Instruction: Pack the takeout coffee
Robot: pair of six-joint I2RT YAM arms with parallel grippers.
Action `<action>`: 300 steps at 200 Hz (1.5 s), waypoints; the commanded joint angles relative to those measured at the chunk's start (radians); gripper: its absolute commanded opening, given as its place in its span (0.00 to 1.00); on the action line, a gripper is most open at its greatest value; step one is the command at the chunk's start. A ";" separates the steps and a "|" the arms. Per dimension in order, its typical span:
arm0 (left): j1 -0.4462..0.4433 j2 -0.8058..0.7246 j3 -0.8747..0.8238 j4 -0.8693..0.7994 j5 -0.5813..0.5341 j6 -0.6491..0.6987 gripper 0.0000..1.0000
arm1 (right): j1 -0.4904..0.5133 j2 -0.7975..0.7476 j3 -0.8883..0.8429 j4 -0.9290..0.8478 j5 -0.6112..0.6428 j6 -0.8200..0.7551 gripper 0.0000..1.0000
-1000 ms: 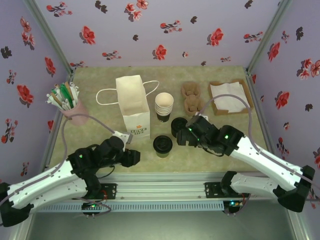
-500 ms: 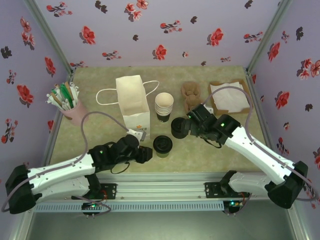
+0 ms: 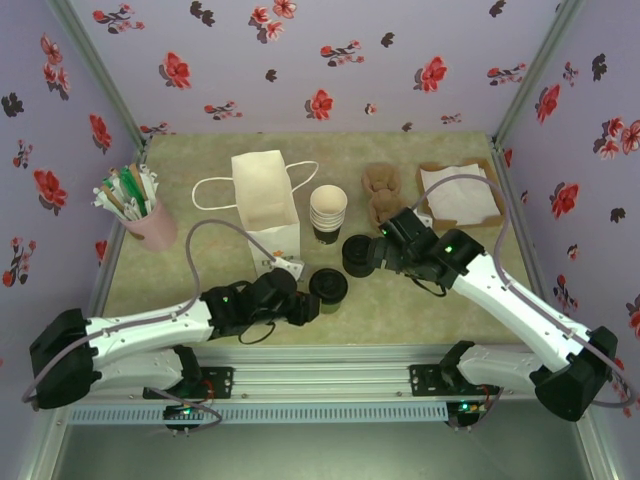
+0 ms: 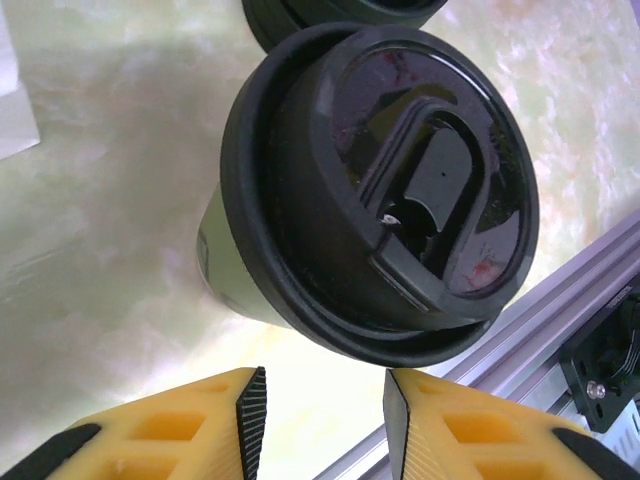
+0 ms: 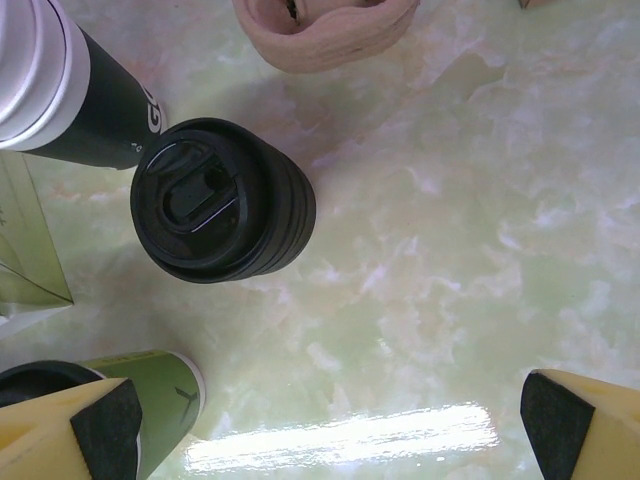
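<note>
Left gripper [image 3: 308,306] has been brought up to the takeout coffee [image 3: 327,287], jaws spread ready to straddle it; right gripper [image 3: 377,257] is held wide open near the lid stack [image 3: 357,254].

One lidded cup [image 3: 327,287] is counted just ahead of the left pincer [image 3: 306,308]; beyond it, one lid stack [image 3: 357,255], one cup stack [image 3: 328,212], one bag [image 3: 265,210] and perhaps two carriers [image 3: 381,192].

A lab rig staged as a café; floral panel walls [image 3: 330,50]; aluminium frame [image 3: 340,353].
</note>
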 commanded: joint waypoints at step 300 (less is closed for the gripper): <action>-0.058 -0.062 0.627 -0.523 -0.064 0.392 0.99 | -0.160 0.183 0.236 0.011 -0.131 -0.365 0.89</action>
